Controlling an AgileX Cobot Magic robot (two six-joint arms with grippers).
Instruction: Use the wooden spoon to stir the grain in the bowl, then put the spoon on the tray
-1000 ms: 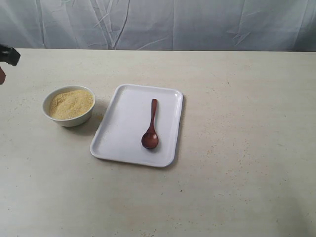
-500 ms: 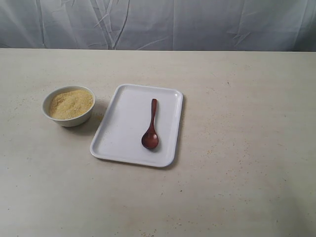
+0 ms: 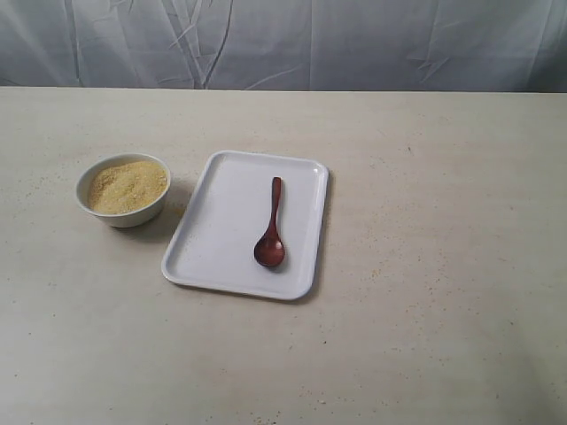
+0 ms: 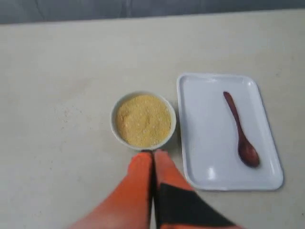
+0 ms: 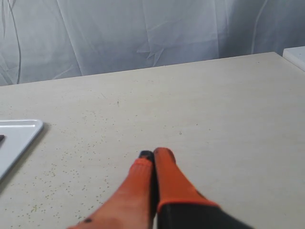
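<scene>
The left fingers (image 4: 140, 167) are pressed together and grasp nothing. They point at the bowl (image 4: 113, 121), which stands just beyond their tips toward the left edge of the tabletop (image 3: 443, 177), filled with the grain (image 4: 143, 120). The right fingers (image 5: 167, 171) are also clenched and empty. They hang over bare tabletop on the right side, and only 1 corner of the tray (image 5: 19, 131) shows in their camera.

To the right of the bowl, toward the middle of the tabletop, lies the tray (image 4: 205, 124). The wooden spoon (image 4: 238, 125) rests flat on the half of it nearer the right edge. Its long axis runs roughly from the far edge to the near edge, with the slim handle toward the far edge and the scoop toward the near one.

Neither arm shows in the exterior view, so which is nearer cannot be told for sure. I judge that the spoon's side of the tray favours the right arm. Any pickup would call for the fingers to open and close across the handle, square to that axis.
</scene>
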